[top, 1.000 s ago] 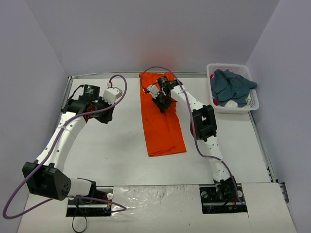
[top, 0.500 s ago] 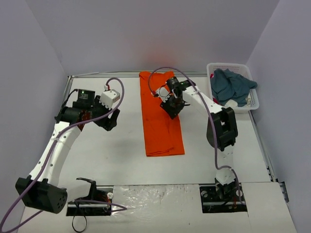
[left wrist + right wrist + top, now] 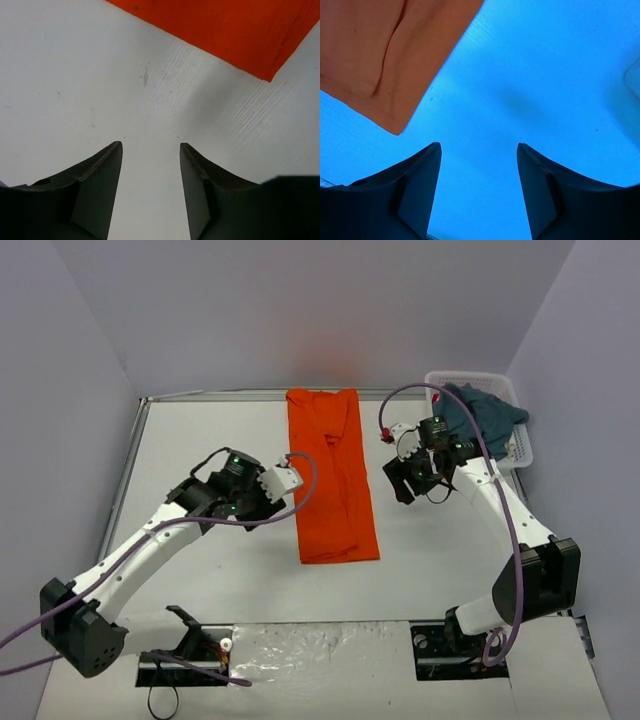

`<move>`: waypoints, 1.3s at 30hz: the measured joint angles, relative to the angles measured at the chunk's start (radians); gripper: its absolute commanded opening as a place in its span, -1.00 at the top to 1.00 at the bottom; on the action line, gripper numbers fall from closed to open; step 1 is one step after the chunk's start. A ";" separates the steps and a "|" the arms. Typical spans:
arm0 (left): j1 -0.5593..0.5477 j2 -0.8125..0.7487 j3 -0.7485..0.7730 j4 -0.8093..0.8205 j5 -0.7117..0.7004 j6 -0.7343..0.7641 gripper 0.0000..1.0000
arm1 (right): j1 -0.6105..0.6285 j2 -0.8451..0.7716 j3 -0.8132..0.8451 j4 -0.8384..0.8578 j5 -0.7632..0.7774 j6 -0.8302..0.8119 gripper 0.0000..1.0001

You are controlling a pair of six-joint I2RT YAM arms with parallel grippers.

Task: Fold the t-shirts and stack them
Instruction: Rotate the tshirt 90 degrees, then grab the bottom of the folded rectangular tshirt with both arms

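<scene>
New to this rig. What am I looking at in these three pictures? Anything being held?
Two robot arms at the near edge of a table, each ending in a two-finger gripper. The wide picture is from a fixed camera above and behind them; the other two look out from each wrist past its fingers. An orange t-shirt, folded into a long strip, lies flat mid-table; a teal t-shirt sits crumpled in a white basket far right. The left gripper and right gripper flank the orange t-shirt, both open, holding nothing.
</scene>
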 measured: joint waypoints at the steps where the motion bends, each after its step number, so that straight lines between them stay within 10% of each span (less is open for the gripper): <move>1: -0.044 0.011 -0.015 0.021 -0.038 0.020 0.03 | -0.009 -0.013 -0.021 0.001 0.000 0.008 -0.15; 19: -0.440 0.146 -0.237 0.314 -0.309 0.141 0.01 | -0.379 -0.203 -0.151 0.035 -0.202 0.000 -0.21; 39: -0.512 0.290 -0.236 0.357 -0.240 0.136 0.01 | -0.418 -0.146 -0.266 0.095 -0.303 -0.001 -0.17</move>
